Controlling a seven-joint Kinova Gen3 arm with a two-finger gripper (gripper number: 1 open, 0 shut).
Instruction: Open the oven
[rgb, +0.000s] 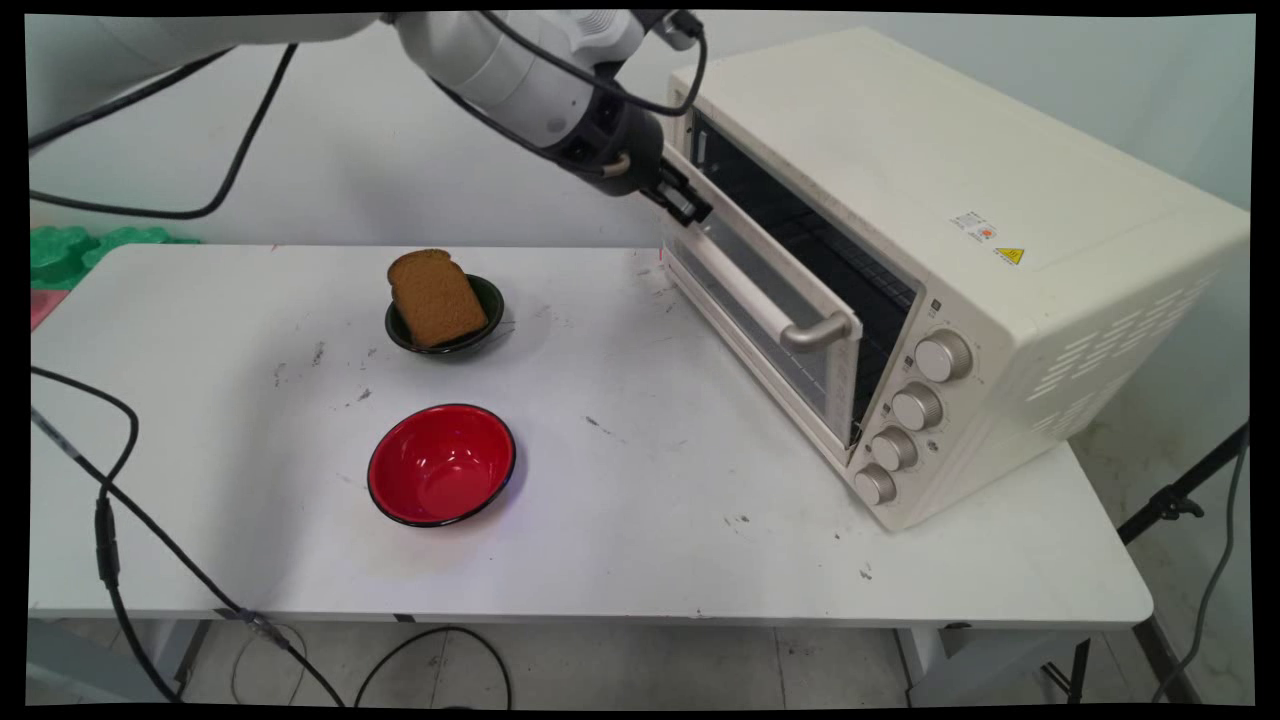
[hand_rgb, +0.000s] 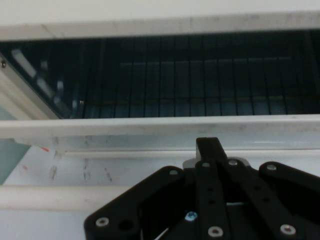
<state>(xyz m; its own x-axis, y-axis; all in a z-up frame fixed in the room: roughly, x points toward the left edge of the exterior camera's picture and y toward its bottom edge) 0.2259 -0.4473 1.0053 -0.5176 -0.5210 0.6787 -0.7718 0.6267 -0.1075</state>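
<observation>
green moulded thing (rgb: 75, 252) sits at the far left edge, off behind the table (rgb: 640, 540). on the white table, left of middle, a dark bowl (rgb: 494, 300) holds a brown slice of bread (rgb: 436, 298) leaning tilted in it, and nearer the front a red bowl (rgb: 442, 465) with a black rim stands apart from it, nothing inside. black cables (rgb: 110, 520) hang down at the left. my gripper (rgb: 690, 203) comes in from the upper left and is at the top edge of the oven door (rgb: 745, 330), which stands partly ajar with its handle (rgb: 770, 320) facing out; my fingers look pressed together, clenched with nothing between them, tip just at the door's upper rim. in the hand view my gripper (hand_rgb: 210, 142) points over the door's top edge (hand_rgb: 160, 125) into the dark oven cavity with its wire rack (hand_rgb: 190, 85). the cream toaster oven (rgb: 950, 200) fills the right side of the table, four knobs (rgb: 915, 408) down its front right.
</observation>
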